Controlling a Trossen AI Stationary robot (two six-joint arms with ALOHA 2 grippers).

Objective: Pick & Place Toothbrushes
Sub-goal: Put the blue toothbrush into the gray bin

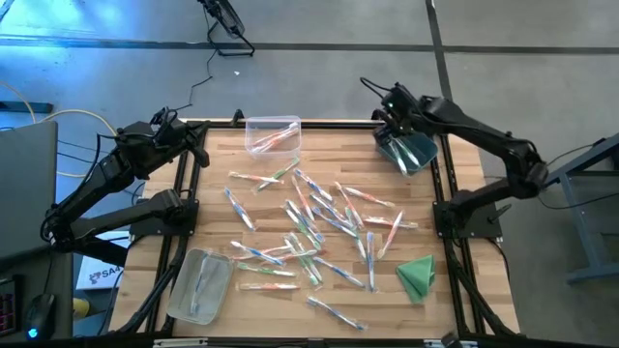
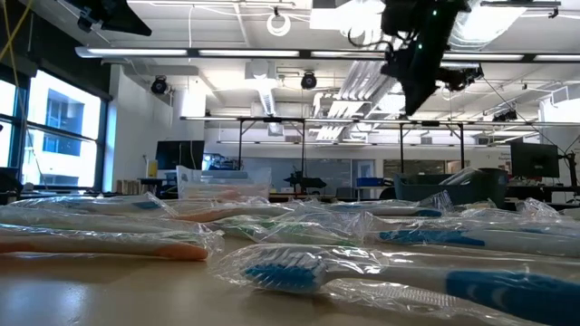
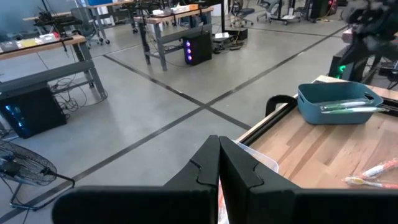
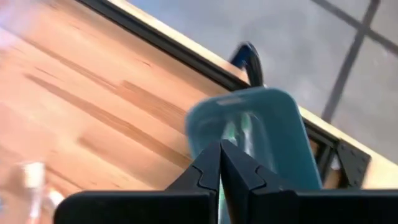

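Many wrapped toothbrushes (image 1: 314, 227) lie loose on the wooden table's middle; in the low view one with a blue head (image 2: 290, 272) lies nearest. A blue bin (image 1: 408, 150) at the far right holds a few toothbrushes (image 4: 239, 134). My right gripper (image 4: 220, 144) hangs shut above that bin's far edge (image 1: 387, 124), with nothing between its fingers. My left gripper (image 3: 219, 138) is shut and waits level over the far left corner (image 1: 198, 145), touching nothing.
A clear bin (image 1: 273, 133) with some toothbrushes stands at the far edge, and a second clear bin (image 1: 201, 285) at the near left. A folded green cloth (image 1: 418, 275) lies near the right front. Black frame rails (image 1: 447, 208) run along the table's sides.
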